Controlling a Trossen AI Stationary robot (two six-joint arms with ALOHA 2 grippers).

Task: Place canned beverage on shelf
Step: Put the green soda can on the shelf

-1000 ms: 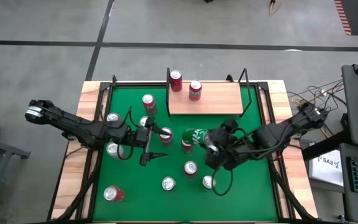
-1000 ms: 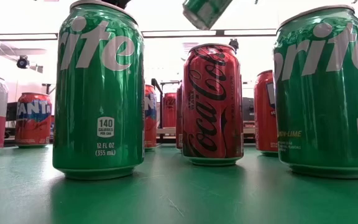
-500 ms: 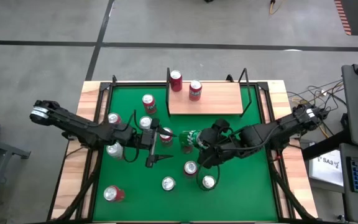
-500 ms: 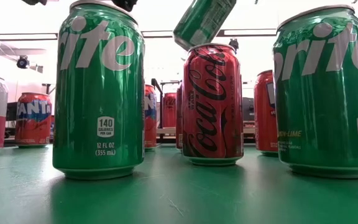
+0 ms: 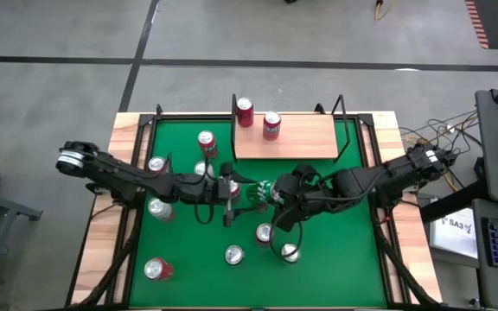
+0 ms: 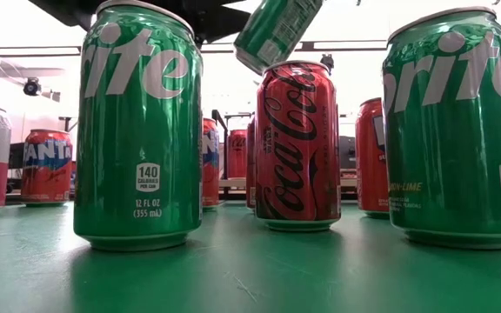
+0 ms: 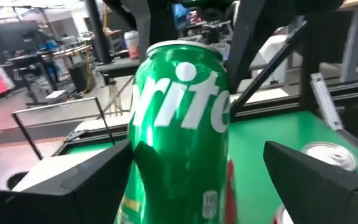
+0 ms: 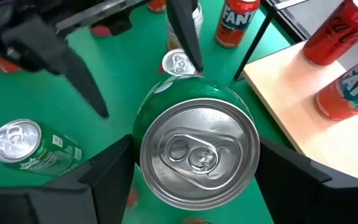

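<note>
Here the right gripper (image 5: 271,192) holds a green can (image 5: 260,192) tilted in the air over the middle of the tabletop (image 5: 353,250), its fingers clamped on the can's sides. The left gripper (image 5: 233,192) faces it with fingers spread wide to either side of the can, not touching it. The shelf (image 5: 305,136) sits at the tabletop's far edge carrying two red cans (image 5: 258,119).

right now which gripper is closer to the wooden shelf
Right. The right gripper, jaws around the green Sprite can, sits just below the shelf. The left gripper faces that can, farther left.
</note>
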